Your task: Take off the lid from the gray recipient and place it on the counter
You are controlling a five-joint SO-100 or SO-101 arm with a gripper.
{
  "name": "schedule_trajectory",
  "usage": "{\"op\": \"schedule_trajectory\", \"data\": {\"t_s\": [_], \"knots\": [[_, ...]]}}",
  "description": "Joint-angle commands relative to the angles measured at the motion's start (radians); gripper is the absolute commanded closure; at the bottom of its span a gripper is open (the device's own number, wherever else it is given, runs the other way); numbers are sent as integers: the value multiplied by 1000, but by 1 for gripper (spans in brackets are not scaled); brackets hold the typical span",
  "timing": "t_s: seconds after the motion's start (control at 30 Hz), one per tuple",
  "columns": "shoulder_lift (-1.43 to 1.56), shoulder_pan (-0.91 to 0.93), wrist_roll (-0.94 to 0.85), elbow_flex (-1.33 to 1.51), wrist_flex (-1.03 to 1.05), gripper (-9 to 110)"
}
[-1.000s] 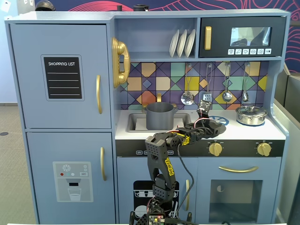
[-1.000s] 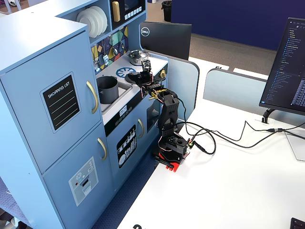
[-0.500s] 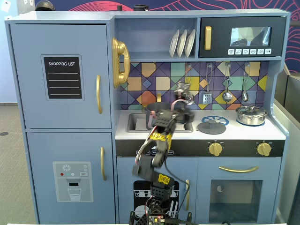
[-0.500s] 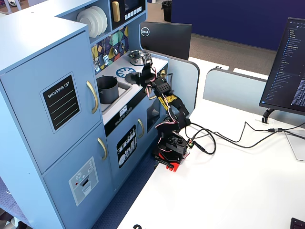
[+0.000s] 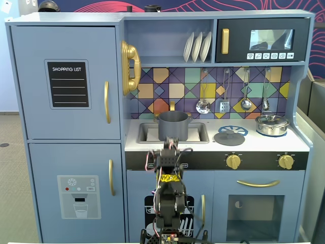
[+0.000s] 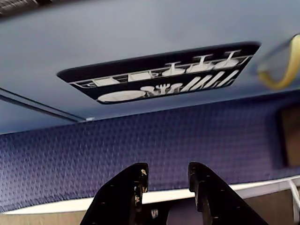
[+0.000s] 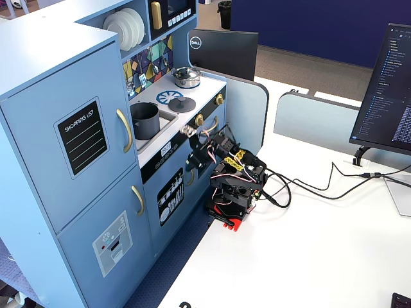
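Observation:
The dark-gray lid (image 5: 229, 137) lies flat on the pale counter (image 5: 264, 144), partly over the printed burner; it also shows in another fixed view (image 7: 182, 102). The gray recipient (image 5: 173, 125) stands uncovered in the sink basin, also seen from the side (image 7: 145, 120). My arm (image 5: 170, 193) is folded low in front of the kitchen cabinet, its top at about the counter's front edge. In the wrist view my gripper (image 6: 168, 180) is open and empty; it faces the dishwasher door and the blue carpet.
A shiny silver pot (image 5: 272, 124) with its own lid stands at the counter's right. Utensils (image 5: 224, 104) hang above on the tiled wall. Gold knobs (image 5: 233, 161) sit on the front panel. Cables (image 7: 308, 186) run over the white desk beside a monitor (image 7: 388, 90).

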Motion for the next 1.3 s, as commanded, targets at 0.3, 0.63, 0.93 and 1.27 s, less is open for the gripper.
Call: {"op": "schedule_trajectory", "data": {"t_s": [0.3,0.63,0.93,1.27], "knots": [[101,-57,-40,339,-107,101],[190,-37,-95,339,241,98],[190,34,-23,339,287,94],[190,35,-23,339,287,93]]}}
